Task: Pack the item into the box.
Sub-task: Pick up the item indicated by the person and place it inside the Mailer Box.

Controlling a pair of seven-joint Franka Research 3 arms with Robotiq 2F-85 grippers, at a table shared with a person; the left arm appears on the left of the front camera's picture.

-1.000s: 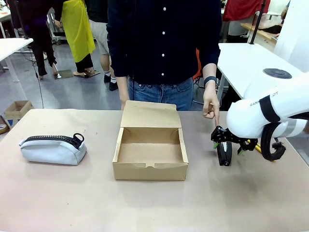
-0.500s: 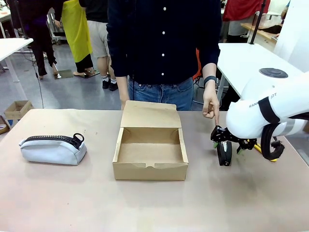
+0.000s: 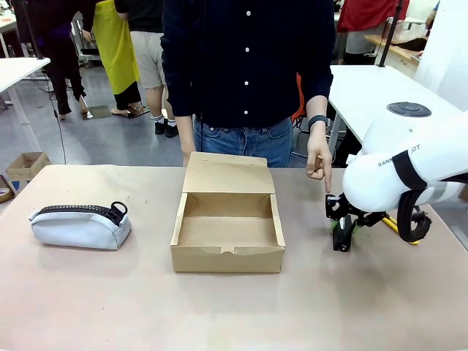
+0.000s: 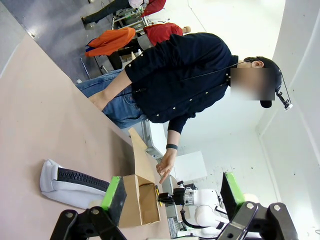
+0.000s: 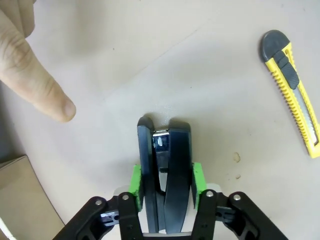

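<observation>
The item, a small black stapler (image 5: 172,145), stands on edge on the table to the right of the box, squeezed between the green pads of my right gripper (image 5: 166,181), which is shut on it. In the front view the stapler (image 3: 342,235) and that gripper (image 3: 341,227) sit low over the table, under the person's pointing hand (image 3: 319,162). The brown cardboard box (image 3: 228,252) stands open in the middle, its flap lid tilted back and its inside bare. My left gripper (image 4: 172,196) hangs open with nothing between its fingers, well away from the box (image 4: 142,200).
A yellow-and-black utility knife (image 5: 292,90) lies on the table beside the stapler. The person's fingertip (image 5: 37,80) points down close to it. A light-blue zip pouch (image 3: 80,225) rests at the table's left. The person stands right behind the box.
My right gripper's jaws have closed on the stapler, and the wrist has lowered slightly. The box, the pouch and the person's hand have not moved.
</observation>
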